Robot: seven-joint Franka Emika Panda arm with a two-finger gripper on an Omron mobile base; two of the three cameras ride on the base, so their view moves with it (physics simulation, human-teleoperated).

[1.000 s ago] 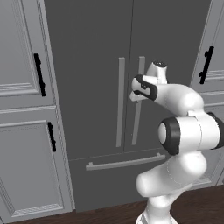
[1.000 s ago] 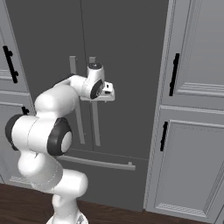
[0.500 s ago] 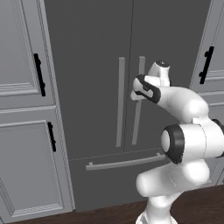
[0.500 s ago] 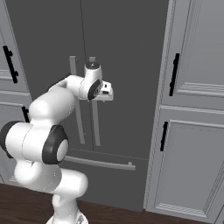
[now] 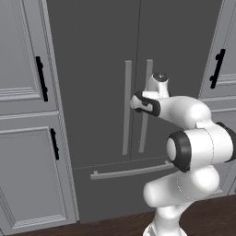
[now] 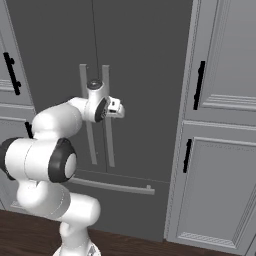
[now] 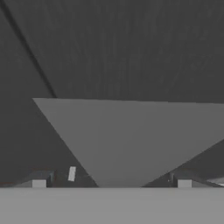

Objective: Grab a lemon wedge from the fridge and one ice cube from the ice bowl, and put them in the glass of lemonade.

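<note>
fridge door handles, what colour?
Light grey vertical bars on the dark grey fridge; clearest in the left base view.

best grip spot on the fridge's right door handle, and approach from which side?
Take the right door handle mid-bar, about where the tool hovers open now, coming straight in from the front. It is a long vertical bar on the shut fridge, so the fingers should probably close on it from left and right.
</note>
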